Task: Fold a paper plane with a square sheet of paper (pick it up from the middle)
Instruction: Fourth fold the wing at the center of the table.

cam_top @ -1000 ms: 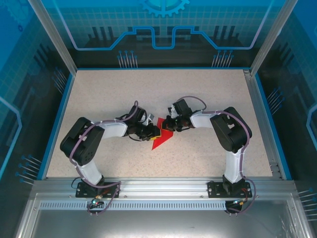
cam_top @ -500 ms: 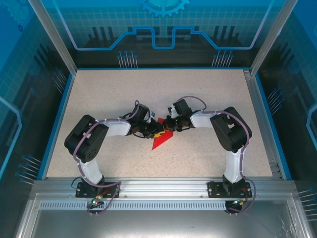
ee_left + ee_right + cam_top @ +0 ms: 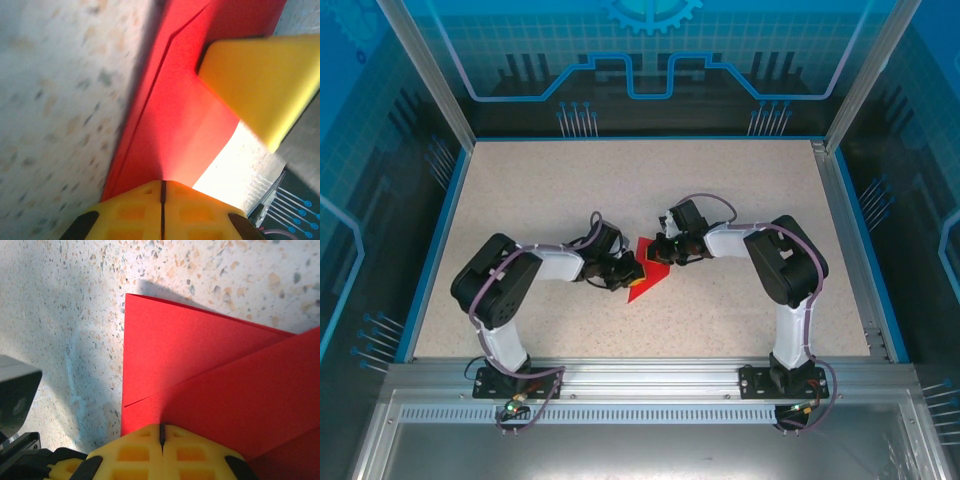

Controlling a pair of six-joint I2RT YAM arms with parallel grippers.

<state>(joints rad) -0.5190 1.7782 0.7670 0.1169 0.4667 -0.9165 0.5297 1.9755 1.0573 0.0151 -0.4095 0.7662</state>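
**Red sheet pinned between two closed grippers at mid-table**

In the top view we see the red sheet (image 3: 645, 285) lying on the speckled table (image 3: 570, 190), a little nearer the arms than the table's middle. It is partly folded, and one sharp corner points toward the near edge. The left gripper (image 3: 628, 275) comes onto it from the left. The right gripper (image 3: 665, 255) meets its far right part. The two tool heads sit just beside each other, with the paper between and beneath them.

From the left wrist, the left gripper (image 3: 162, 184) has its yellow fingers together, with only a thin dark seam between them. The sheet (image 3: 185, 100) runs up from those fingertips, and a crease line runs along just inside its long left edge. Another yellow pad (image 3: 255, 85) lies on the sheet at upper right.

From the right wrist, the right gripper (image 3: 161, 426) is likewise closed, seam to seam, and its tips sit over the sheet (image 3: 200, 380). One layer shows a square corner and a straight left edge. A folded flap's edge crosses it diagonally, rising to the right. We cannot tell whether either pair of fingers pinches paper or merely rests on it.

Bare tabletop lies open on every side of the sheet. The blue rim (image 3: 438, 250) on the left and the metal rail (image 3: 853, 250) on the right are both well apart from it.
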